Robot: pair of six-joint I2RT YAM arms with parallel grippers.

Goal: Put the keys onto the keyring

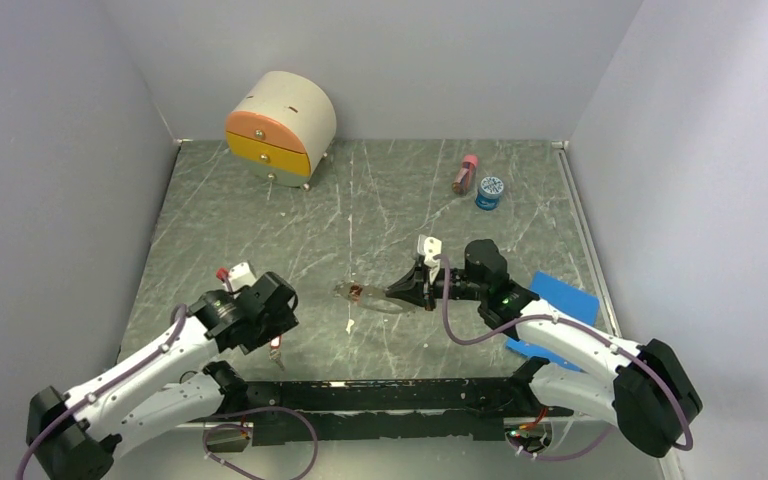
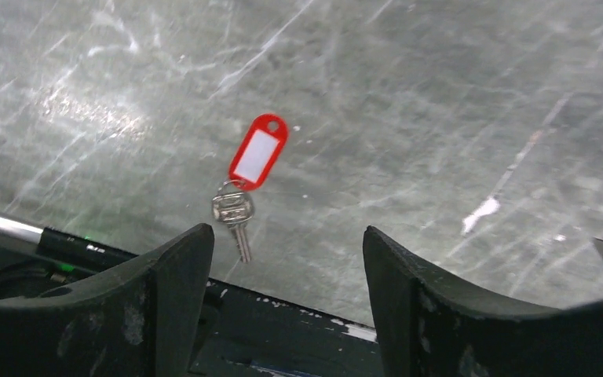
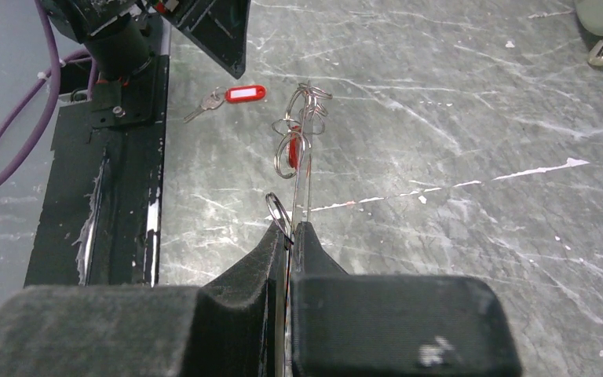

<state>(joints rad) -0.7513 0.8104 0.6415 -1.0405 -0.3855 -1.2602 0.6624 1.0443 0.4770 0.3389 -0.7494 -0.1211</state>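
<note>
**Worktop** [image 1: 260,200]: grey marbled slab, walled at the back and both sides. You see both arms reaching in from the lower edge of the top view.

**Left tool** [image 2: 284,236]: spread wide, with nothing between its fingers [image 2: 174,283]. In the top view you find it at lower left, over the near strip of the worktop.

**Loose key** [image 2: 235,212]: one small metal key on a split ring with a red tag [image 2: 257,153] bearing a white label. It lies flat on the worktop. In the left wrist view it sits left of centre, just beyond the gap between the fingers and nearer the left-hand one, touching neither. In the top view it lies just below the left tool, near the black base rail [image 1: 380,395].

**Right tool** [image 3: 290,236]: pressed together, pinching the wire of the keyring.

**Keyring** [image 1: 368,297]: thin brownish hoop at the centre of the top view, jutting from the right tool toward the left of the frame. In the right wrist view you see it edge-on, a fine line running from the fingertips up to top centre.

**Tagged key at the wire** [image 3: 292,149]: a red tag hangs against the keyring partway along, with small split rings bunched around it. One more small ring [image 3: 276,208] sits just at the fingertips. You cannot tell how each is threaded.

**Drawer cabinet** [image 1: 280,125]: rounded, cream with orange and yellow fronts, upper left.

**Pink bottle** [image 1: 465,175] and **blue-lidded jar** [image 1: 489,192]: just beside each other, upper right.

**Blue sheet** [image 1: 570,300]: flat on the worktop, partly under the right arm.
</note>
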